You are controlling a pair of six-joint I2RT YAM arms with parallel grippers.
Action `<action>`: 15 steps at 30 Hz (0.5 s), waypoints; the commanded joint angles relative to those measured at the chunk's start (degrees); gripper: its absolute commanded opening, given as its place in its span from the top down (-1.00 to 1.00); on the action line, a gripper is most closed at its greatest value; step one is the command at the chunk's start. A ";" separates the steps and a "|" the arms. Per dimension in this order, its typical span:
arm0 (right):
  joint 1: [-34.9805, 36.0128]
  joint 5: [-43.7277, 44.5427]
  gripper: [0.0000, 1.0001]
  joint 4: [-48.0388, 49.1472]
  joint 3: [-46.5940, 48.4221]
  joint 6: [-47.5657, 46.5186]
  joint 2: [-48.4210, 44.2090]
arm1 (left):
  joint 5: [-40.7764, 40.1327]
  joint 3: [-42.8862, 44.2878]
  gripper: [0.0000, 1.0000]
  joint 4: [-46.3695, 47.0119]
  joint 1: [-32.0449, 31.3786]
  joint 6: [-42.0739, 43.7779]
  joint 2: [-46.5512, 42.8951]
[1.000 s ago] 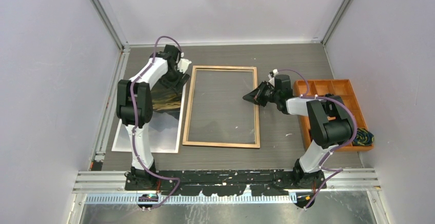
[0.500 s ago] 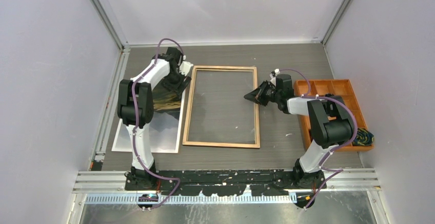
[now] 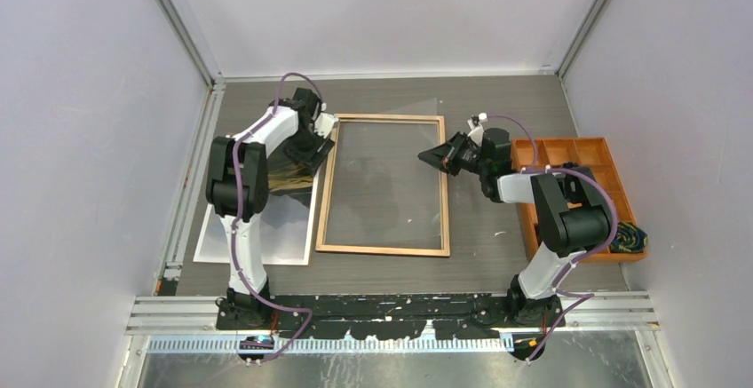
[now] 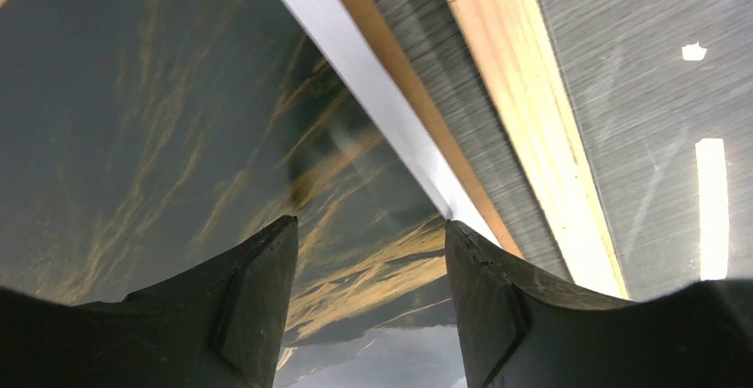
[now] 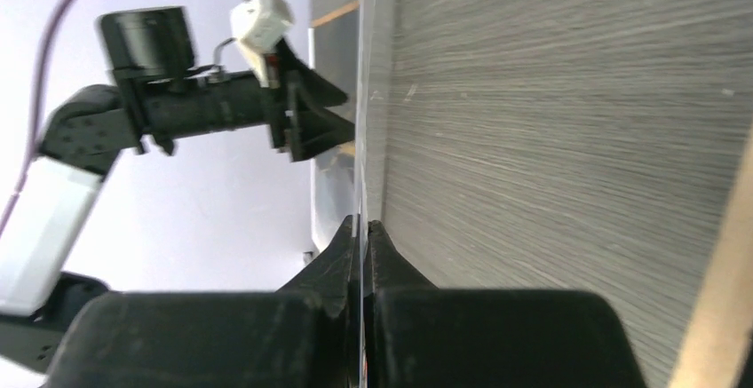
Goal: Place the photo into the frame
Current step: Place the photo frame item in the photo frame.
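The left tool gapes, right tool clamped.

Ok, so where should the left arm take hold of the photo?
Grip the photo by its white border on the long edge nearest the frame, close to the far corner, coming down from above. It lies flat and thin, so only an edge offers a pinch. The open left tool hangs over that edge.

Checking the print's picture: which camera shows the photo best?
Left wrist: the photo fills it, gold streaks and white border sharp. Top external shows it small, partly under the left arm; right wrist shows nothing clear of it.
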 commanded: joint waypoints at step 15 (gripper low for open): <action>-0.25 -6.92 0.98 25.72 -2.39 12.15 2.08 | 2.99 -1.14 -0.24 2.44 -0.69 -1.52 1.33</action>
